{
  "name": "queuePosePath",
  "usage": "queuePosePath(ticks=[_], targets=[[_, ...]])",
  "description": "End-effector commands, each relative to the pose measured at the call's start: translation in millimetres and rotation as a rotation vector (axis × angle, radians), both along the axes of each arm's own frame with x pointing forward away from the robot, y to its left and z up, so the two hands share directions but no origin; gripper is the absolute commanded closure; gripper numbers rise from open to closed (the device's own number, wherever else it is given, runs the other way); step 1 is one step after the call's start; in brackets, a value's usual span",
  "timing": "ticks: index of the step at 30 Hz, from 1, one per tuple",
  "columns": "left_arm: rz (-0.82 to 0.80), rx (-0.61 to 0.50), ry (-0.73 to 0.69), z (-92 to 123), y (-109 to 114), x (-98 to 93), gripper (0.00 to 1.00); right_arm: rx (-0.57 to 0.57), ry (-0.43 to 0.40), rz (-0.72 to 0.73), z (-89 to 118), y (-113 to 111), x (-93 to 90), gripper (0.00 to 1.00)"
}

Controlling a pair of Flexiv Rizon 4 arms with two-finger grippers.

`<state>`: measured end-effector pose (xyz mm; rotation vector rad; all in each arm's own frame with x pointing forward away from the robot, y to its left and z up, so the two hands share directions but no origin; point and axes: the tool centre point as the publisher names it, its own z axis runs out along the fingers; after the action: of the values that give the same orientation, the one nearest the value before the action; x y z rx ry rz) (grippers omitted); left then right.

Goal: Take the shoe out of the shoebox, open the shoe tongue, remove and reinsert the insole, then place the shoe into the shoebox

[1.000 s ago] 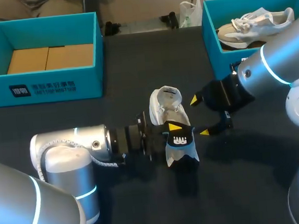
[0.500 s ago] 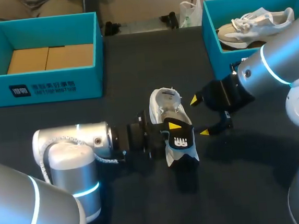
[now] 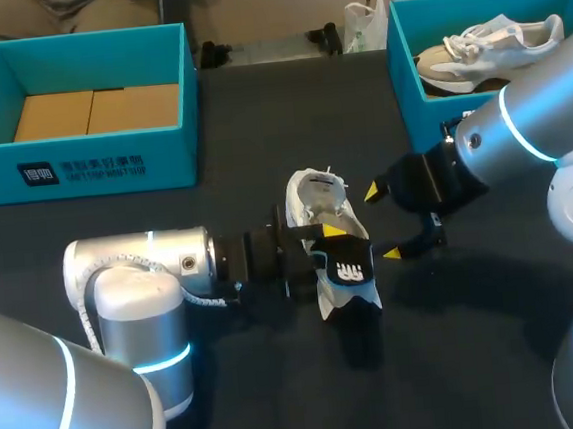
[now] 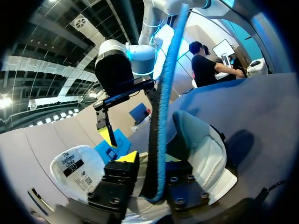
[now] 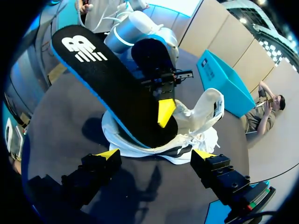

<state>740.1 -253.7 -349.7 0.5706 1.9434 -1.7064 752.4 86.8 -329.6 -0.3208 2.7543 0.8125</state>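
Observation:
A white shoe (image 3: 315, 204) lies on the dark table at the centre. Its black insole (image 3: 348, 270), blue-edged with a white logo, sticks out of the shoe's opening at a slant. My left gripper (image 3: 327, 243) comes in from the left at the shoe. In the left wrist view the insole (image 4: 160, 116) runs edge-on between its fingers (image 4: 125, 158), with a small gap showing, so it is open. The shoe (image 4: 208, 154) lies under them. My right gripper (image 3: 383, 223) stands open just right of the shoe. In the right wrist view the insole (image 5: 107, 79) and shoe (image 5: 198, 119) lie ahead of its spread tips (image 5: 157, 153).
A blue box (image 3: 92, 171) with a cardboard insert stands at the back left. Another blue box (image 3: 419, 102) at the back right holds a second pale shoe (image 3: 487, 44). A white bag (image 3: 360, 22) lies at the far edge.
My left gripper's fingers have parted a little around the insole, and the left arm has crept slightly right. Shoe, insole and right arm stay where they were.

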Motion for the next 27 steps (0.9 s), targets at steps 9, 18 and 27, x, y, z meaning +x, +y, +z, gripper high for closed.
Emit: queuePosePath(ticks=[9,18,27], targets=[[-0.019,0.047,0.004,14.9,3.7,-9.7,0.56,-0.003,-0.002,-0.002,-1.1,1.3,-0.1,0.00],[-0.027,0.055,0.032,23.7,11.4,-19.2,0.55,-0.003,-0.002,-0.002,-1.1,1.3,-0.1,0.00],[-0.040,0.049,0.049,31.5,14.1,-30.2,0.79,-0.003,-0.002,-0.002,-1.1,1.3,-0.1,0.00]])
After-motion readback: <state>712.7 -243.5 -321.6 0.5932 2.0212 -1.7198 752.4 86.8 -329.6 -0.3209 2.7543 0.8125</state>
